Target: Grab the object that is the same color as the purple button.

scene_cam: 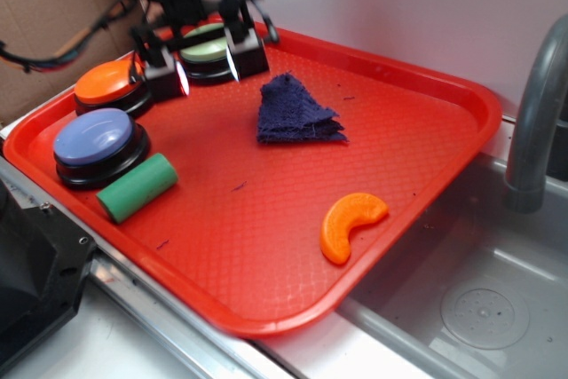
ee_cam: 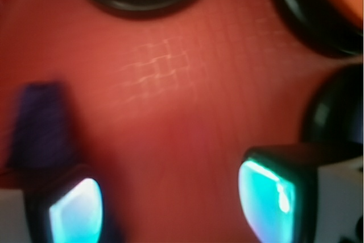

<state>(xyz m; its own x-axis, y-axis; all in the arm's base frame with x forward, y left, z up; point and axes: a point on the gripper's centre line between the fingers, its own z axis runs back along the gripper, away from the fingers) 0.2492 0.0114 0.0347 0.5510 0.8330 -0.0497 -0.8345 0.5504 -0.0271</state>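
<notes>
The object, a dark purple-navy knitted cloth [scene_cam: 297,113], lies folded in a rough triangle on the red tray [scene_cam: 266,255], right of centre. In the wrist view it shows as a blurred purple patch [ee_cam: 41,123] at the left. The purple button [scene_cam: 96,139], a lavender-blue dome on a black base, sits at the tray's left edge. My gripper [scene_cam: 207,68] hangs open near the tray's back left corner, left of the cloth and apart from it, with bare tray between its fingers [ee_cam: 267,200].
A light green button [scene_cam: 209,52] sits right behind my gripper and an orange button [scene_cam: 111,86] to its left. A green cylinder [scene_cam: 138,187] lies by the purple button. An orange crescent [scene_cam: 349,224] lies front right. A grey faucet [scene_cam: 532,122] and sink are on the right.
</notes>
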